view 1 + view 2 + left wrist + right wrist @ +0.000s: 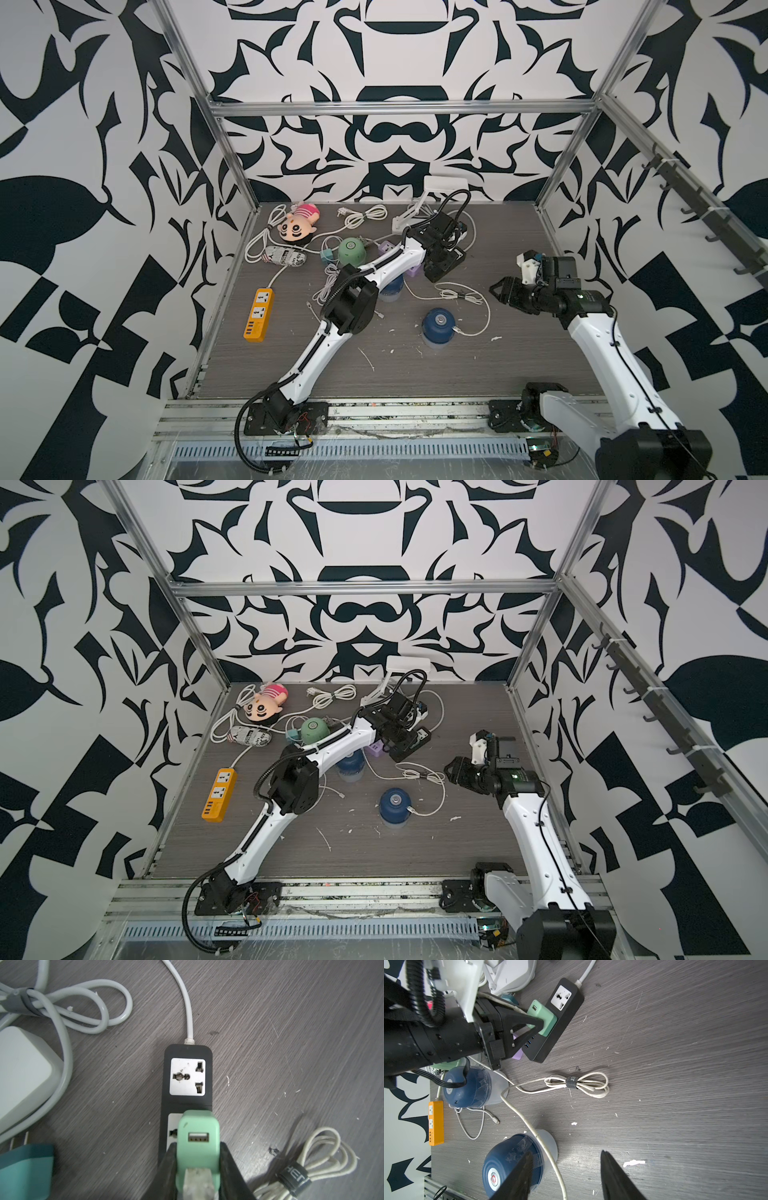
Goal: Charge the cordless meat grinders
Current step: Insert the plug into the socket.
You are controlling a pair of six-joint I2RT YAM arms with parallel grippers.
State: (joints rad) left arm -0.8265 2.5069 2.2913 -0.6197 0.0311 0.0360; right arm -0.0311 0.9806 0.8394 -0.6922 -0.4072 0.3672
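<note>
- Black-and-white patterned walls (395,54) enclose a grey wood-grain tabletop (519,365).
- All three grinders stand upright: long axis vertical, clear cup down, dome and silver button pointing up.
- Mint-green grinder (351,250) sits at 11 o'clock from the table's middle, among white cords.
- One navy grinder (392,286) stands at the middle, partly hidden under the left arm in both top views.
- Second navy grinder (438,326) is near it at 4 o'clock. A white cable (577,1083) crosses its clear cup.
- Left gripper (197,1159) is clenched on a mint-green USB plug adapter (198,1136), which sits on the black power strip (188,1076) at 1 o'clock from the middle. The strip's other socket is bare.
- Right gripper (566,1153) hangs at 3 o'clock, jaws apart and holding nothing, off to the second navy grinder's right.
- Orange power strip (259,315) lies at 9 o'clock, well apart from the grinders.
</note>
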